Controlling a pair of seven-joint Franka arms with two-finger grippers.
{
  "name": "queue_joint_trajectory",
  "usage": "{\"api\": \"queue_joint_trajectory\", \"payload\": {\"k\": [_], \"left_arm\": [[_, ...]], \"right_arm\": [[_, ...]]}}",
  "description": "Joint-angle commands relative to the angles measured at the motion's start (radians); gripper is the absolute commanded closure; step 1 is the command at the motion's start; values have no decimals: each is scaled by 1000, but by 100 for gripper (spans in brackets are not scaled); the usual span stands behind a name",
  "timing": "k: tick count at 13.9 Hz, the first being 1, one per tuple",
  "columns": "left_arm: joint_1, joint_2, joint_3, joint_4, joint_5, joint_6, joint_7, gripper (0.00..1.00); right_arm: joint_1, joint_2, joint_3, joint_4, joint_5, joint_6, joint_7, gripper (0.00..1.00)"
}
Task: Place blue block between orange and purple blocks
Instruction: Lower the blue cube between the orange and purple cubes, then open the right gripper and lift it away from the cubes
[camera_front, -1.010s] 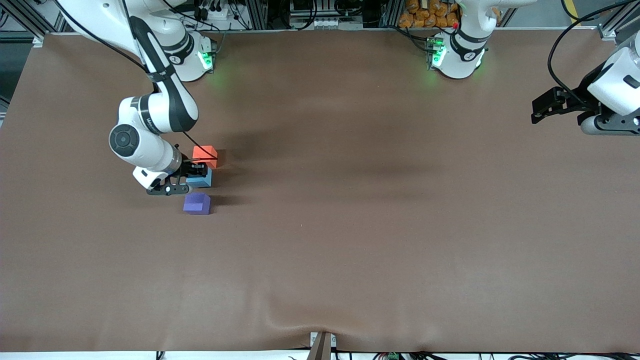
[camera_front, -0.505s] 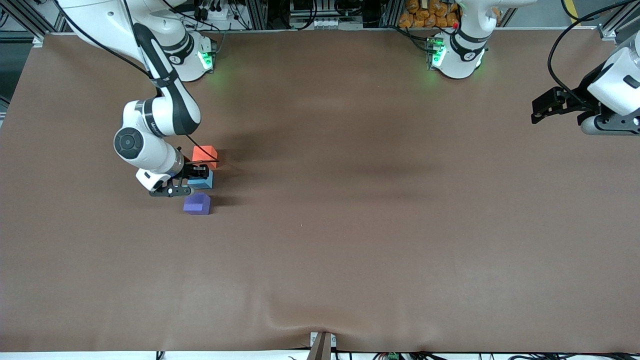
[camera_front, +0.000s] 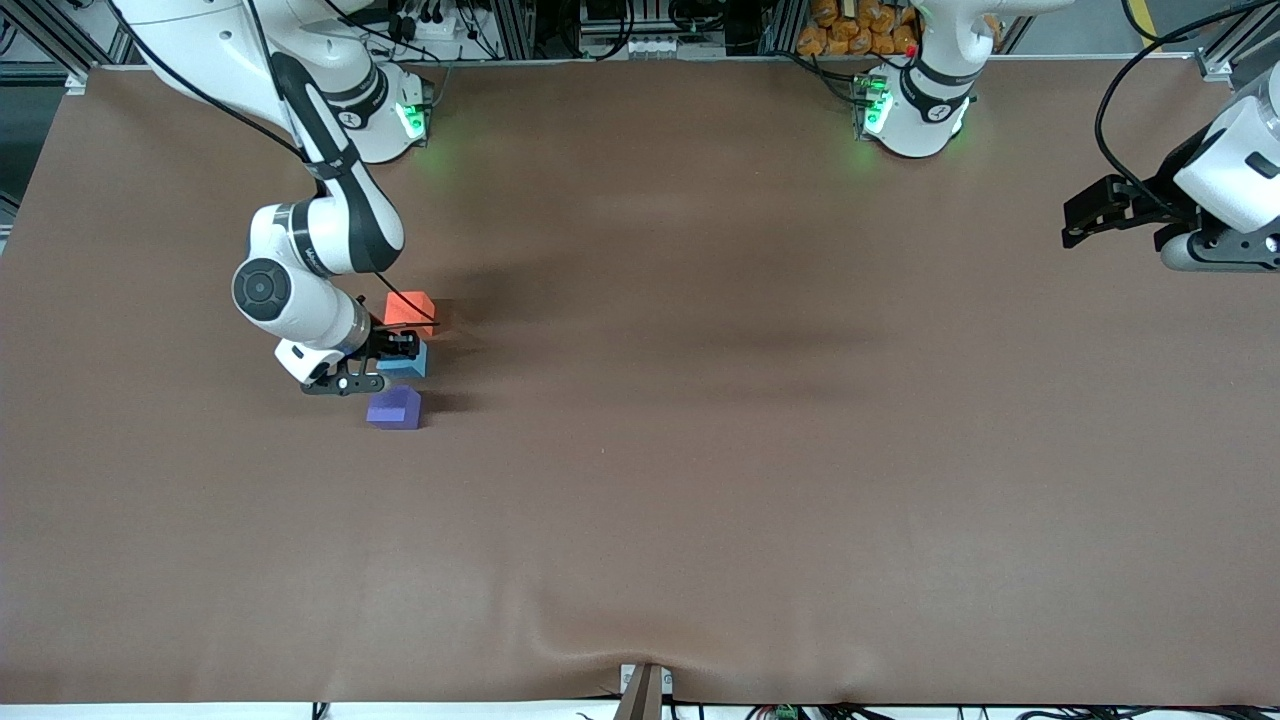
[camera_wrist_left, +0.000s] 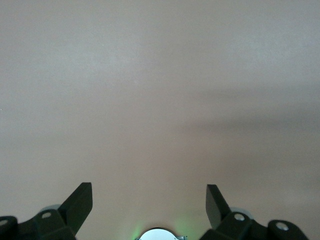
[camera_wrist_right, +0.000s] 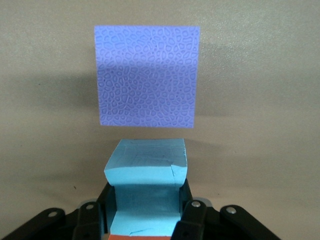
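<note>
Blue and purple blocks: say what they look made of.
Blue block: likely soft foam, matte; it pinches in between the right gripper's jaws and shows a crease. Purple block: probably the same foam, matte, with a fine cell-like surface pattern.

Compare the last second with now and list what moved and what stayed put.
The right gripper, shut on the blue block throughout, moved down slightly, carrying the block with it. Nothing was newly grasped or released. The orange block, the purple block and the waiting, open left gripper stayed as they were.
</note>
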Motion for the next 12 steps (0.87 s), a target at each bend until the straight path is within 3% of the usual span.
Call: {"api": "queue_joint_trajectory", "payload": {"k": [1,4,6,10,12], "left_arm": [[9,4,-7,8,5,5,4,0],[10,5,-7,8,5,5,4,0],[7,5,-7,6,5,5,4,0],[7,7,-7,6,3,5,4,0],[7,5,-7,6,3,5,4,0]], "right_arm": [[-24,21,18,-6,18,39,-27,0],[-23,18,18,20,17,1,-26,0],[-26,1,18,74,17,-100,-26,0],[-92,-9,17,378,18,-542,-26,0],[-104,-15,14,475,18,-613,-24,0]]}}
